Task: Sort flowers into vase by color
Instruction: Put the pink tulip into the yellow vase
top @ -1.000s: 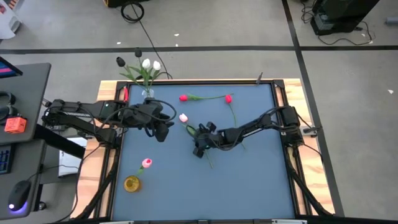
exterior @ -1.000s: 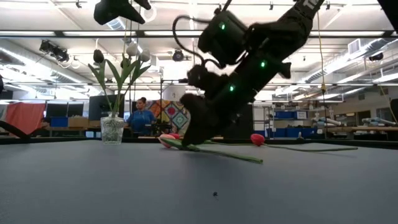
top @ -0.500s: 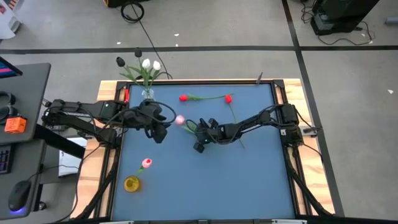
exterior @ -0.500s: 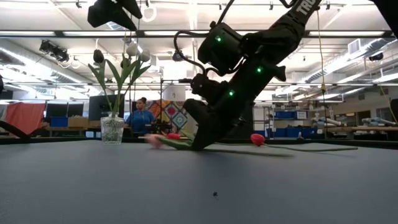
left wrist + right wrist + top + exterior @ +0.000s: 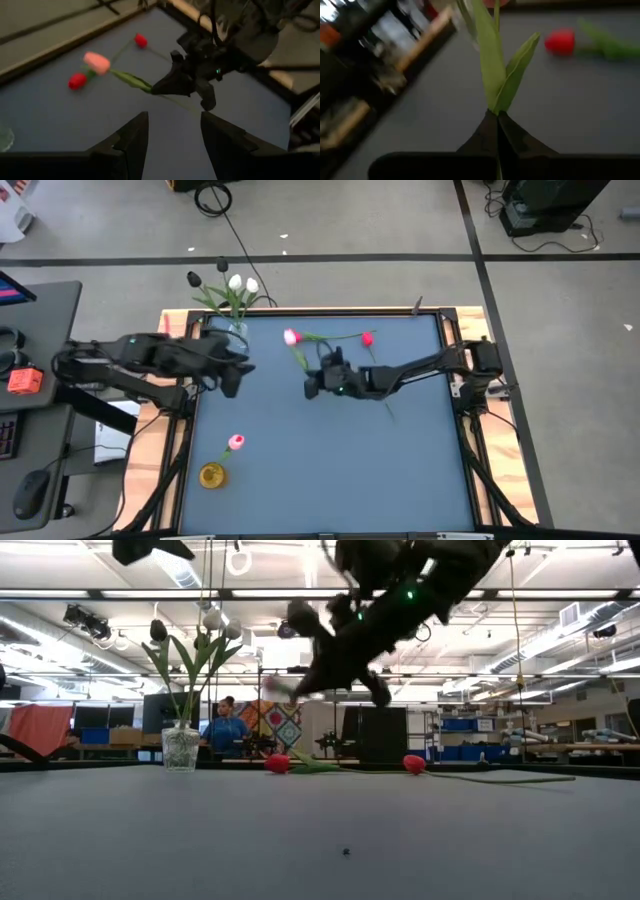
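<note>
1. Tulips are lying scattered on the table (image 5: 320, 470); since a second ago one pink tulip (image 5: 291, 337) is going up off the mat, so sorting is progressing.
2. Right gripper (image 5: 318, 377) is pinching its stem, mid-table.
3. Left gripper (image 5: 230, 374), fingers apart, is waiting beside the clear vase (image 5: 237, 330).
4. Open mat is lying between; two red tulips (image 5: 367, 338) are crowding the far edge.

A pink head and green stem and leaves are shown by the lifted tulip (image 5: 291, 337). Two red-headed tulips (image 5: 367, 339) with green stems are seen on the blue-grey bench (image 5: 330, 470). White heads and two dark heads are carried in the clear glass vase (image 5: 181, 749). A pink tulip (image 5: 236, 442) is held in a yellow vase (image 5: 212, 476). Both arms and their fingers (image 5: 132, 142) are dark.
</note>
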Available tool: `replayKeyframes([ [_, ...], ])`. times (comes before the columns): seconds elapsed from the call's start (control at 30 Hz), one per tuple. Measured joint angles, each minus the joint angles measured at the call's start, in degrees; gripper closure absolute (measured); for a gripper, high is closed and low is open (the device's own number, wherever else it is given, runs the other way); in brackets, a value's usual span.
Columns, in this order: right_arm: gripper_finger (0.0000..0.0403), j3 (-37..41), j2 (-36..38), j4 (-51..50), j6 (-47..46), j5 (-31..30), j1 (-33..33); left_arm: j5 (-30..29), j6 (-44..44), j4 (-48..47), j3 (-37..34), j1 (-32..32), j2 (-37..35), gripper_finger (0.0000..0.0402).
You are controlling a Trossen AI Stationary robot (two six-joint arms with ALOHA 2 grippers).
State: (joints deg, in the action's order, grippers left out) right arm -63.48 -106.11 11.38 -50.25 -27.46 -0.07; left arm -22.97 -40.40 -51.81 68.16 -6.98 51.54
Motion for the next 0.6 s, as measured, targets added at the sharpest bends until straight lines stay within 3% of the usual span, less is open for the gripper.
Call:
replayKeyframes([
  [0.1, 0.0401, 0.08, 2.45, 7.55, 4.61, -0.92, 0.13, -1.41, 0.25, 0.09, 0.07, 0.00, -3.16, 0.0216],
  [0.27, 0.0402, 0.00, 5.12, 23.56, 15.86, 4.59, -0.14, -1.04, 1.11, 1.38, 0.07, 0.00, -5.24, 0.0216],
  [0.43, 0.0402, -0.03, 5.63, 36.12, 17.47, 19.32, -2.10, 1.91, 7.63, 8.29, 0.07, 0.00, -3.60, 0.0216],
  [0.6, 0.0402, 0.00, 5.58, 40.68, 14.97, 34.12, -3.50, 7.33, 17.42, 18.27, 0.07, 0.00, 0.59, 0.0216],
])
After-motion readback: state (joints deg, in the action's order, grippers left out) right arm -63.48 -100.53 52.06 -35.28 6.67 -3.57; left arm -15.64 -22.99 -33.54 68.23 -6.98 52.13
